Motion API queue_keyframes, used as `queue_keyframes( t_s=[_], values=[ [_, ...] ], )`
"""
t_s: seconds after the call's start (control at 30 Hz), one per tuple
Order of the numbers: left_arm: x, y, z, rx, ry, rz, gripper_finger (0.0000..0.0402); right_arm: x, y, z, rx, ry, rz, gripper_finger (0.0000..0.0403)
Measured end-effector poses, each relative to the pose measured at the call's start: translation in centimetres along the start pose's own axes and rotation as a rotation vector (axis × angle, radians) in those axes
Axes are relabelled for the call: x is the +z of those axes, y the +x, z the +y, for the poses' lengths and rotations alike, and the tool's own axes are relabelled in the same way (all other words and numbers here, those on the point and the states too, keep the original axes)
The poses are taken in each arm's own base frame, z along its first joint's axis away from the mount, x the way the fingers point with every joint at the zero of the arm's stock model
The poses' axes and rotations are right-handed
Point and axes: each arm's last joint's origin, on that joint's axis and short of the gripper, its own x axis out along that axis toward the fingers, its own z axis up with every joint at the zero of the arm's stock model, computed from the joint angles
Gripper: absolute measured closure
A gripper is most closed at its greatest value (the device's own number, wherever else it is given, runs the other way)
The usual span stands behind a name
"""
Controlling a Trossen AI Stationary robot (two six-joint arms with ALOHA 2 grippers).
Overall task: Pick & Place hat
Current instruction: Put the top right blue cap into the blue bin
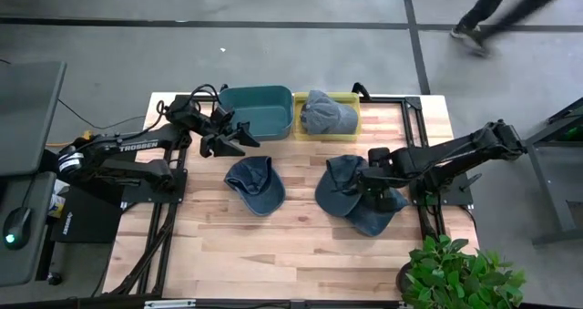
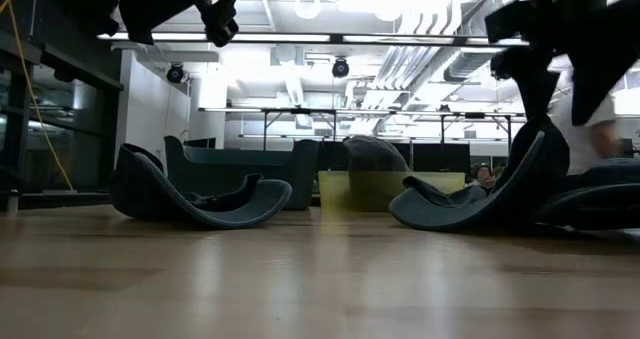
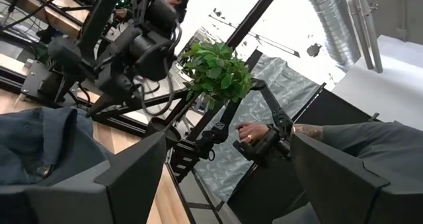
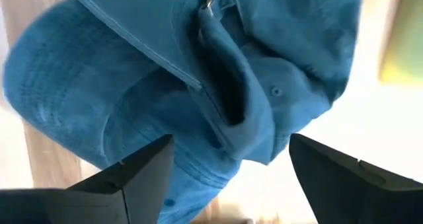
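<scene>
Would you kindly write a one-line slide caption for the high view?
Right gripper open over a denim cap; left gripper open near the teal bin; one cap in the yellow bin.

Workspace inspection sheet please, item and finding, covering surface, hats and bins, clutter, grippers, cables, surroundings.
Surface: wooden table, bare at the front.
Job's things: one hat in yellow bin; teal bin looks empty; hat at centre; two hats overlapping at right.
Clutter: nothing seen.
Grippers: left gripper open, raised by the teal bin; right gripper open over the overlapping hats.
Cables: black cable left of table.
Surroundings: potted plant, person walking.
</scene>
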Motion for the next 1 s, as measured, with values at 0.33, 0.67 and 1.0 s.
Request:
queue_keyframes(
  t_s=[0.33, 0.67, 1.0],
  values=[
    [-0.3, 0.0, 0.4, 0.039, -0.032, 0.003, 0.008, 0.0, 2.5, 0.3, -0.028, 0.018, -0.063, 0.0108],
    [-0.6, 0.0, 0.9, 0.1, -0.09, -0.007, 0.008, 0.2, 2.4, 0.3, -0.046, 0.024, -0.093, 0.0199],
    [-0.6, -0.1, 1.0, 0.11, -0.097, -0.011, 0.008, 0.3, 2.4, 0.3, -0.033, 0.019, -0.096, 0.0388]
  ],
)
